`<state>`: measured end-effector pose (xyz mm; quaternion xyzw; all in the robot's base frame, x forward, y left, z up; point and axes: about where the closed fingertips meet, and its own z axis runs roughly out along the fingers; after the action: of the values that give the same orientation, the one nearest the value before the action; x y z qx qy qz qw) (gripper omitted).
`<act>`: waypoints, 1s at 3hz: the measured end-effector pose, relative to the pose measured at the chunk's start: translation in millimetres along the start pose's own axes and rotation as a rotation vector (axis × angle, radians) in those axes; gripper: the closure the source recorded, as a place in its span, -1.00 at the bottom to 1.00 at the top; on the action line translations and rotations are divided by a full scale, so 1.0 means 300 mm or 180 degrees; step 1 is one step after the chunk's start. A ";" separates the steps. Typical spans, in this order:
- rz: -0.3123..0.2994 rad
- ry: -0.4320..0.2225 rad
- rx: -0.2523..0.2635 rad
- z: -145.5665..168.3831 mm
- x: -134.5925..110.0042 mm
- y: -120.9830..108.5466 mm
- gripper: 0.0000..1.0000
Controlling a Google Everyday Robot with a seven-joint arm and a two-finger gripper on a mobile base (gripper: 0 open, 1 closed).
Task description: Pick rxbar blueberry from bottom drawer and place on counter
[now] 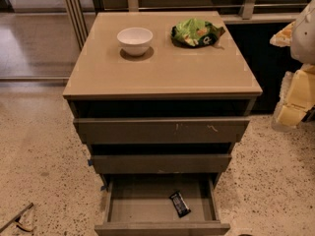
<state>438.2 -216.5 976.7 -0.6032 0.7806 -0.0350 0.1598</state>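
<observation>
The rxbar blueberry (pixel 179 203) is a small dark bar lying flat in the bottom drawer (pixel 147 200), right of the tray's middle and near its front. That drawer is pulled out wide. The counter (pixel 162 68) is the beige top of the cabinet. My gripper (pixel 291 104) hangs at the right edge of the view, beside the cabinet above the counter's height, well above and to the right of the bar. It holds nothing that I can see.
On the counter stand a white bowl (pixel 135 40) at the back left and a green snack bag (pixel 196 32) at the back right. The two upper drawers (pixel 161 130) are pulled out slightly. Speckled floor surrounds the cabinet, and a railing runs behind it.
</observation>
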 end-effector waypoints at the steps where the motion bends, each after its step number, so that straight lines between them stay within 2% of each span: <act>1: 0.0000 0.0000 0.0000 0.000 0.000 0.000 -0.99; 2: 0.0008 -0.0013 -0.0004 0.012 0.002 0.002 -0.42; 3: 0.0115 -0.0191 -0.0074 0.175 0.033 0.035 0.05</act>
<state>441.5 -215.9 922.4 -0.5916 0.7866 -0.0050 0.1767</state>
